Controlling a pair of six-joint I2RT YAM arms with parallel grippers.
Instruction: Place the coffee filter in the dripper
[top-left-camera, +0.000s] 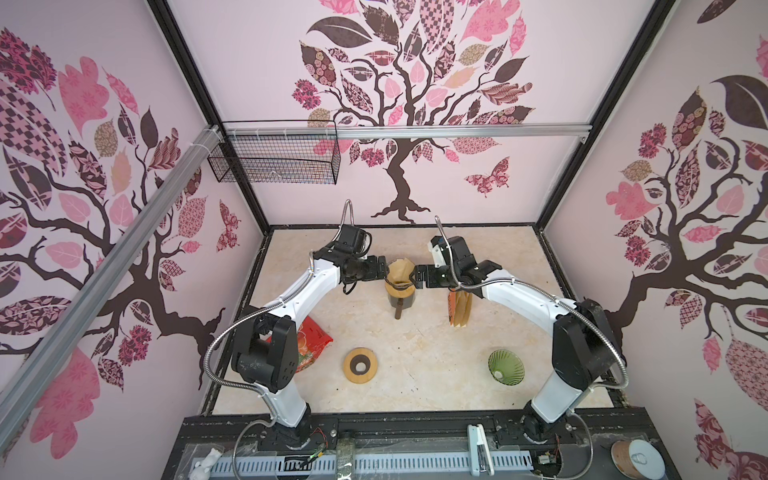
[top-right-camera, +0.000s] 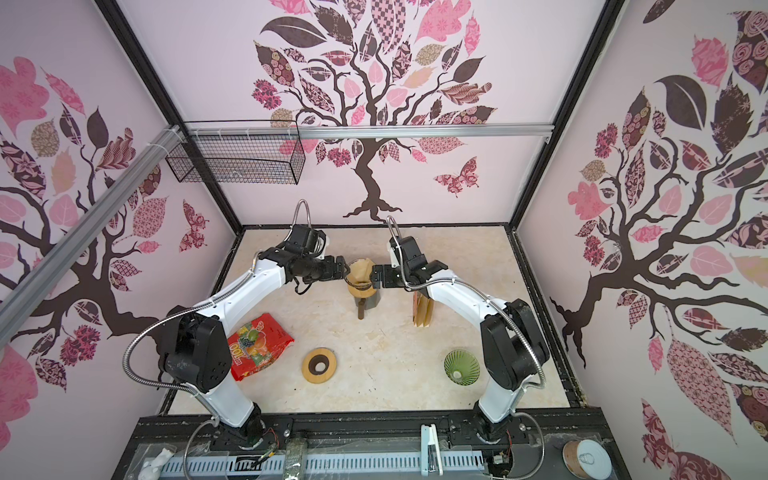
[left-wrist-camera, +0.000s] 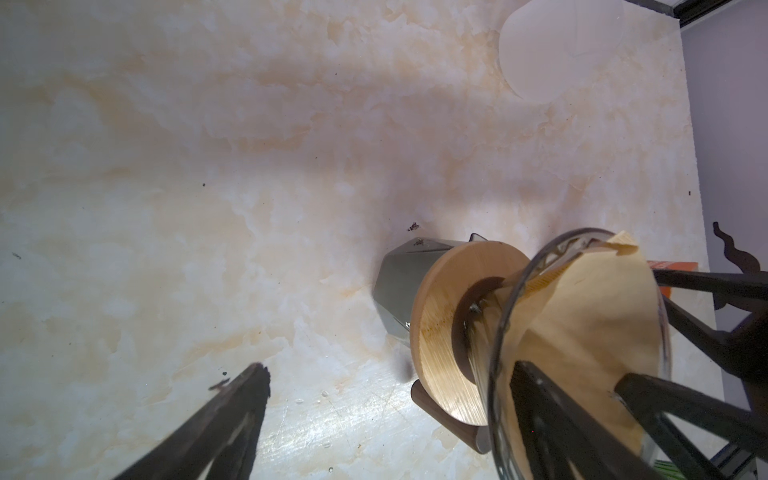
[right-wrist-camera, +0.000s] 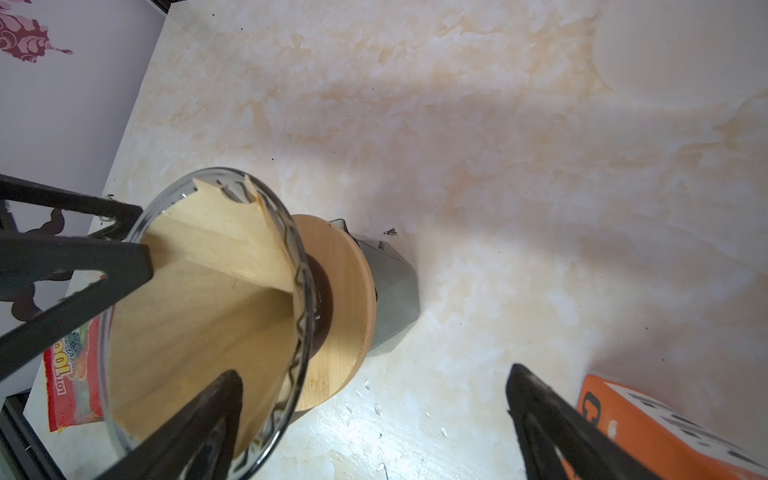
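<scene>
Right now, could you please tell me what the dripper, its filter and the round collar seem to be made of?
Dripper: probably clear glass, glossy and see-through.
Filter: tan matte paper, judging by its ragged edge.
Collar: pale wood with visible grain; finish unclear.

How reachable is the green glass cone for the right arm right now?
Probably yes. The green glass cone sits by itself near the right arm's base, with nothing over or beside it, and the right gripper is open. The arm would have to fold well back, though.
</scene>
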